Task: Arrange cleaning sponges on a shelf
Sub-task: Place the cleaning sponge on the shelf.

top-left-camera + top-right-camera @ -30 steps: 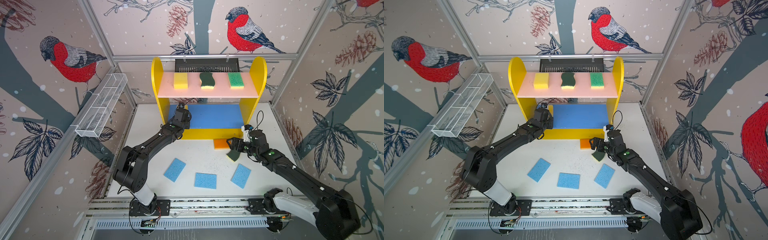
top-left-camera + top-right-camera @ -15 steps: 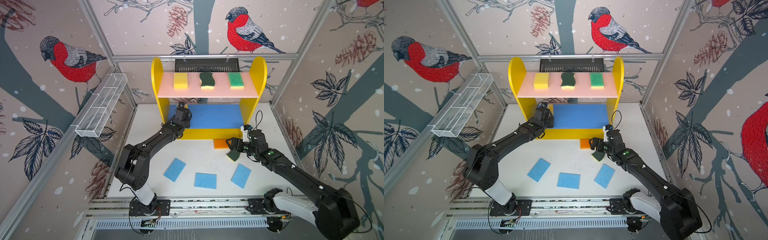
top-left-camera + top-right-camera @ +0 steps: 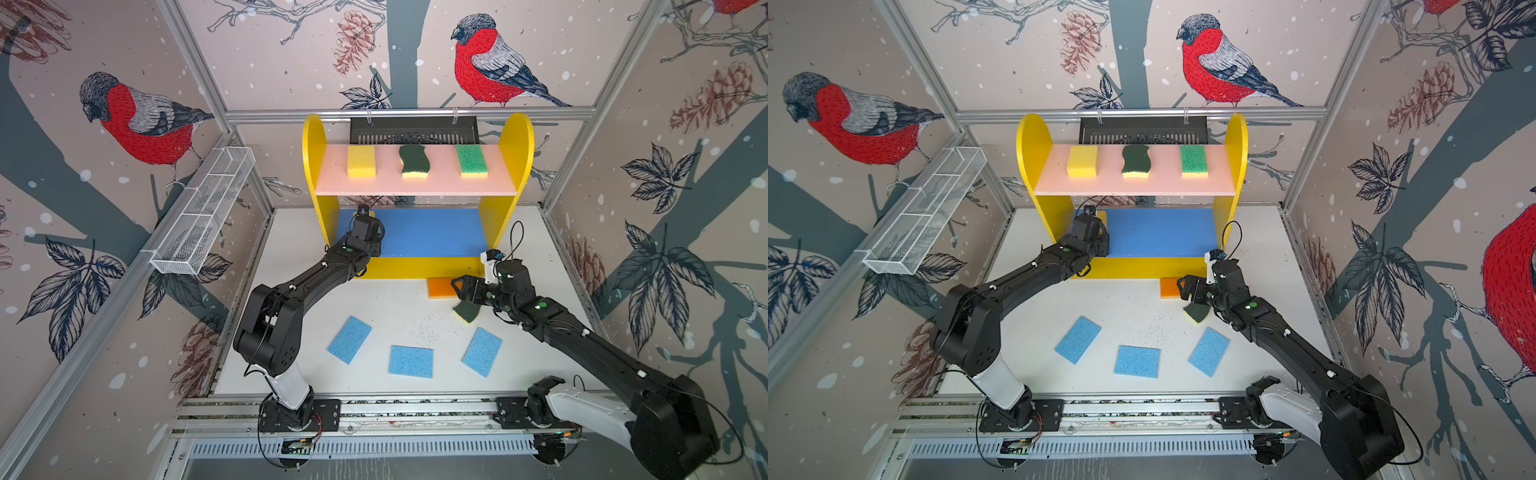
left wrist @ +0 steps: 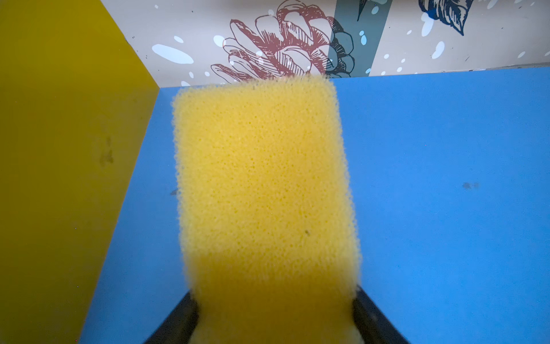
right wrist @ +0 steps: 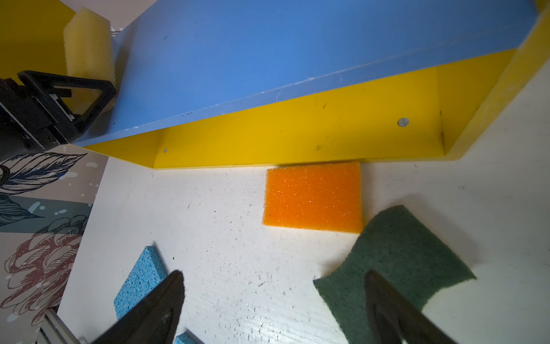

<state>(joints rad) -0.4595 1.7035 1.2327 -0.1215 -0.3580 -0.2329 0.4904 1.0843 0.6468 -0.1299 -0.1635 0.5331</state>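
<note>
Left wrist view: left gripper (image 4: pixel 273 295) jaws flank a porous yellow sponge (image 4: pixel 262 178); squeezing or only touching, cannot tell. Sponge at 9 o'clock end of blue middle board (image 4: pixel 431 178), shelf (image 3: pixel 313 166). Right gripper (image 5: pixel 273 274) jaws wide apart, hovers over wavy dark-green sponge (image 5: pixel 395 253).

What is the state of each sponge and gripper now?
yellow sponge, flat on pink board
wavy green sponge, same
bright-green sponge, same
other yellow sponge, over blue board
orange sponge, on table against shelf
dark-green sponge, on table
three blue sponges, flat on table
left gripper, around other yellow sponge, grip unclear
right gripper, open, empty
</note>
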